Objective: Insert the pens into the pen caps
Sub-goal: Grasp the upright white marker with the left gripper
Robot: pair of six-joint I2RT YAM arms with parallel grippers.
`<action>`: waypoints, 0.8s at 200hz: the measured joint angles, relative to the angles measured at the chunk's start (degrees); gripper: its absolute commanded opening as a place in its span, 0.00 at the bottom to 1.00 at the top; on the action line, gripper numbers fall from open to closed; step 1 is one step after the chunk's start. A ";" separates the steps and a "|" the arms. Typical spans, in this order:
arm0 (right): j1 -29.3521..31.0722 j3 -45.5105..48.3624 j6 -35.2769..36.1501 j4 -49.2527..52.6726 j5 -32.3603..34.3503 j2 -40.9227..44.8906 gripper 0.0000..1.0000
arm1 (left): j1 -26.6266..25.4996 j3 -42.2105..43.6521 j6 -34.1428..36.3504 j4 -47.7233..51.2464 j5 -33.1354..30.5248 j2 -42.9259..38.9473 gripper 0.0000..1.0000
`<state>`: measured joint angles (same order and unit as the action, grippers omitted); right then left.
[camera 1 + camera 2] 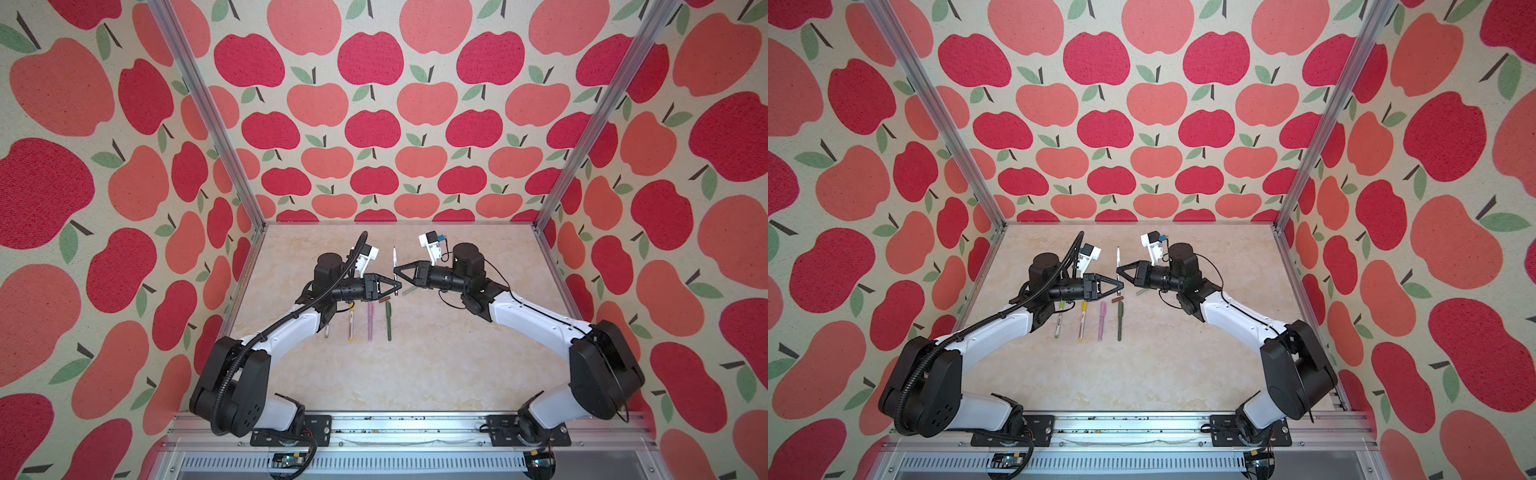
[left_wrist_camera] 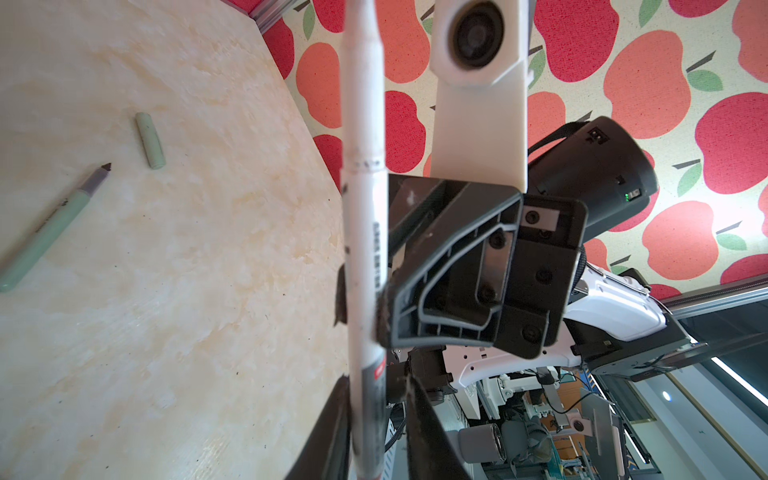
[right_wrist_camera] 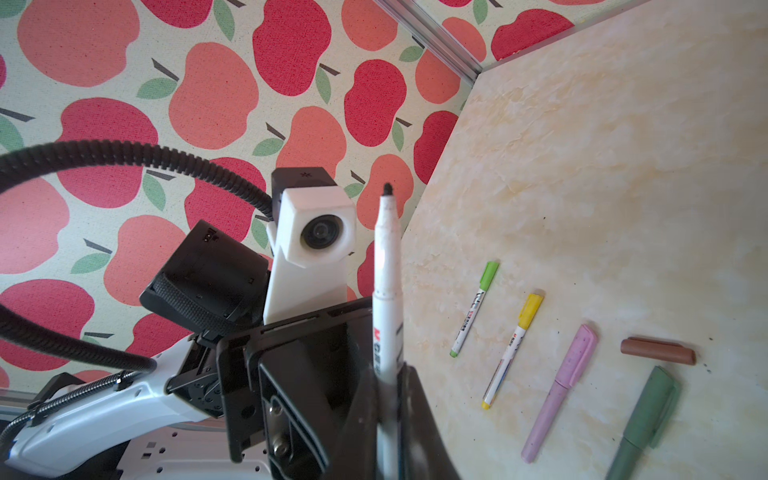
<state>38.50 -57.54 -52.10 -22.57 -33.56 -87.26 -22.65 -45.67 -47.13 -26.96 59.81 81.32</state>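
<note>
White pen (image 1: 1118, 259) upright, tip bare
Lime-capped pen (image 1: 1059, 320), yellow-capped pen (image 1: 1082, 323), pink pen (image 1: 1101, 322) and dark green pen (image 1: 1120, 322) lie parallel at its seven o'clock; brown cap (image 3: 658, 351), sage pen (image 2: 45, 232), sage cap (image 2: 150, 141) loose.

Cream fabric walls (image 1: 374, 124) carried red and coral apples with green leaves and dark stems. The flat desk (image 1: 415, 374) was cream-beige, marbled. The slim white marker pen (image 3: 387, 270) bore red and dark print and a black tip. The rest were a lime-capped white pen (image 3: 473, 309), a yellow-capped white pen (image 3: 510, 351), a speckled pink pen (image 3: 559, 392), a dark green pen (image 3: 644, 424), a brown plastic cap (image 3: 656, 351), a pale sage pen (image 2: 45, 230) with a grey neck, and a pale sage cap (image 2: 150, 141).
</note>
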 measured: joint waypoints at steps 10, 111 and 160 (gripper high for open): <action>0.00 0.00 -0.04 -0.11 -0.02 0.00 0.00 | 0.00 -0.04 -0.02 -0.20 0.00 0.31 0.13; 0.48 -1.55 1.40 2.47 0.17 -0.02 0.04 | 1.14 -0.09 2.38 2.86 -0.11 -1.29 0.00; 0.72 -3.13 3.87 5.42 0.07 -0.09 0.34 | 3.06 -0.63 12.13 19.15 -4.50 -9.09 0.00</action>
<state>39.22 -60.66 -48.23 -17.15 -33.50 -87.35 -19.59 -46.30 -35.00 -7.81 55.31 72.23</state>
